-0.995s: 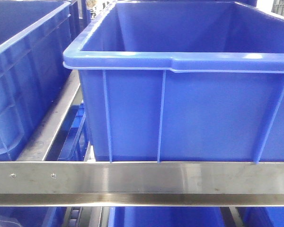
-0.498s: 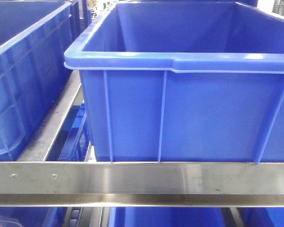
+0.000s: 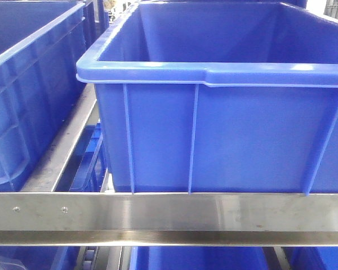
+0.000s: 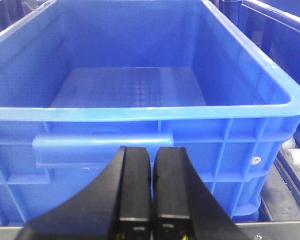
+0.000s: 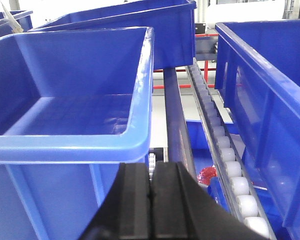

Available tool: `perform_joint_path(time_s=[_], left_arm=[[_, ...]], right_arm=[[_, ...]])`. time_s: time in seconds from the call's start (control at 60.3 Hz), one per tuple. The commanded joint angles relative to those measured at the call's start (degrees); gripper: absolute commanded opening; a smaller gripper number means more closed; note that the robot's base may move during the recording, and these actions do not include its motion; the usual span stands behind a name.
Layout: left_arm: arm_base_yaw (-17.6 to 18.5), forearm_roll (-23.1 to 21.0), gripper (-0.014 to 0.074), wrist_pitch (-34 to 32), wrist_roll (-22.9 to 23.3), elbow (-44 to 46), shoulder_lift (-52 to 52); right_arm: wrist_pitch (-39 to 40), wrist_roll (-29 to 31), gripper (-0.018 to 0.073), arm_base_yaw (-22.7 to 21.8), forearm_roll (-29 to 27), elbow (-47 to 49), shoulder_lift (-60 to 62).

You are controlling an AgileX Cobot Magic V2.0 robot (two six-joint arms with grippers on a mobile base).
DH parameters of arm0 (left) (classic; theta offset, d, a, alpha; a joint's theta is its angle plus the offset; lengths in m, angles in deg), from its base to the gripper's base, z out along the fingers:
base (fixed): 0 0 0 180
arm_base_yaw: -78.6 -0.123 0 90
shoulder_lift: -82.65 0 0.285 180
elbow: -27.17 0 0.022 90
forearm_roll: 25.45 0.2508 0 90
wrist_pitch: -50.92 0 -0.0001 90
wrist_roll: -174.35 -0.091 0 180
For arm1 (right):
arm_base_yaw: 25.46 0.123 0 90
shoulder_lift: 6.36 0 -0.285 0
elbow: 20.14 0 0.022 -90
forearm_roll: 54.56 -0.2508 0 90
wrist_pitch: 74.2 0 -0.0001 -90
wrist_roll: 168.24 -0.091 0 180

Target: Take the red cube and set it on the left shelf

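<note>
Blue ribbed crates (image 3: pixel 225 112) on the left shelf's steel rail (image 3: pixel 169 216) fill the front view; no cube, no arms. Left wrist: left tool (image 4: pixel 152 165) pressed shut, empty, facing an empty crate (image 4: pixel 135 90). Right wrist: right tool (image 5: pixel 151 180) shut, empty; red object (image 5: pixel 208 175) below the rollers (image 5: pixel 230 170), possibly the cube, orientation and long axis unreadable. Best to open the right tool fully before descending between rails.

I am holding my left gripper (image 4: pixel 151 192) and my right gripper (image 5: pixel 151 200) level, pointing forward, fingers pressed together, gripping nothing.
</note>
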Motion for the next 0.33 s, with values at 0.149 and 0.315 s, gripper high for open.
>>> perform_joint_path(time_s=[0.149, 0.315], left_arm=[[0.25, -0.22, 0.0102, -4.93, 0.05, -1.32, -0.85], [0.25, -0.22, 0.0102, -4.93, 0.05, -1.32, -0.85]], right_arm=[[4.82, 0.57, 0.0042, -0.33, 0.09, 0.80, 1.35], [4.82, 0.57, 0.0042, -0.33, 0.09, 0.80, 1.35]])
